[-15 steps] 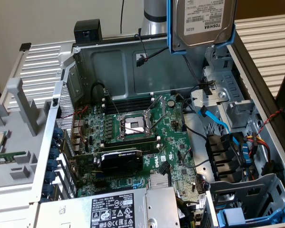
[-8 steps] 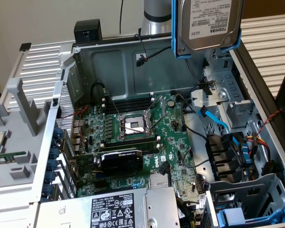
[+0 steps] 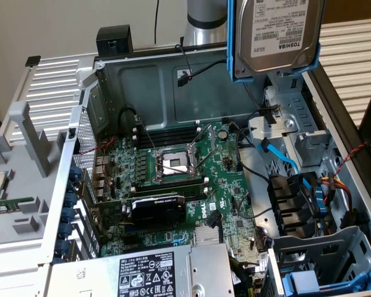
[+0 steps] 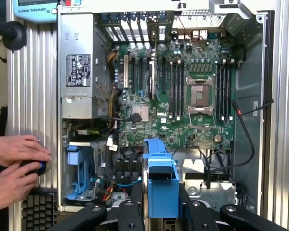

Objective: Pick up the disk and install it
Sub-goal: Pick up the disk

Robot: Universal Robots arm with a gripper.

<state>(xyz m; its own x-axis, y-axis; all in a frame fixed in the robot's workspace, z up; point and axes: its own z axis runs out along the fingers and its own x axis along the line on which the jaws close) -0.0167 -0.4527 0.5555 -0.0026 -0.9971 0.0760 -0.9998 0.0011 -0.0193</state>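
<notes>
Carry stage. My claw (image 4: 161, 193) is clamped at a middling width on the disk (image 4: 161, 175), pads on its two broad faces, blue frame edge showing between them.

In the exterior view the disk (image 3: 277, 34) hangs high over the open case, beyond the silver drive cage (image 3: 290, 127) at that view's right, well clear of the motherboard (image 3: 173, 173).

Orientation: it stands on edge, long axis near vertical with a slight lean. The labelled face looks toward the exterior camera and the lower short end points down.

Doing this well, as I judge it: take out the lean so the frame's sides run parallel to the cage walls, centre over the slot, and mind the blue cable (image 3: 278, 158) lying close by the opening. A skewed entry would likely jam the plastic frame.

A person's hands (image 4: 14, 166) rest beside the case.
</notes>
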